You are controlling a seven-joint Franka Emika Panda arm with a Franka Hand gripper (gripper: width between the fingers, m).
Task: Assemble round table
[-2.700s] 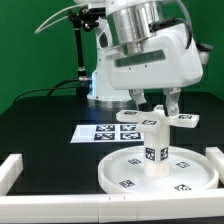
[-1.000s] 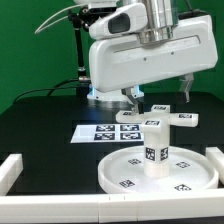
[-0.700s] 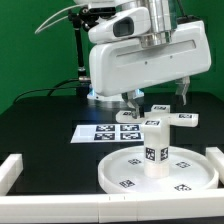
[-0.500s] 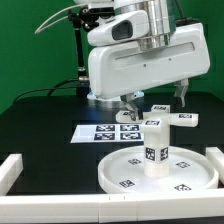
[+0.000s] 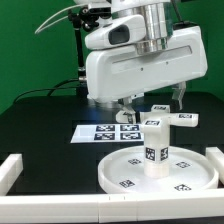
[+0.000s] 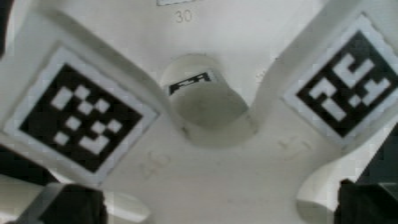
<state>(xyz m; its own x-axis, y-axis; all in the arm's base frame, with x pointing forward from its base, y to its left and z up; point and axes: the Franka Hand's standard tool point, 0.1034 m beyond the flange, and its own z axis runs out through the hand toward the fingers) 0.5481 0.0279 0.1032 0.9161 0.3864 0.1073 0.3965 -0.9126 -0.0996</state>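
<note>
The round disc (image 5: 112, 172) lies at the front with the short leg (image 5: 154, 150) standing upright at its centre. The cross-shaped foot piece (image 5: 184, 118) sits on top of the leg. My gripper (image 5: 152, 102) hangs right over the foot piece, with one finger on each side of it. In the wrist view the foot piece (image 6: 214, 150) fills the picture, showing two tags and the leg between its arms. The dark fingertips (image 6: 68, 205) stand far apart at its edges, and I see no grip on it. The gripper (image 6: 222, 208) reads as open.
The marker board (image 5: 100, 132) lies flat behind the disc. White border rails stand at the exterior view's left (image 5: 10, 170), right (image 5: 215, 155) and along the front (image 5: 60, 203). A dark stand and the arm's base are at the back.
The hand has turned about its vertical axis above the foot piece, then drifted slightly to the exterior view's left. The foot piece, leg and disc have not visibly moved.
</note>
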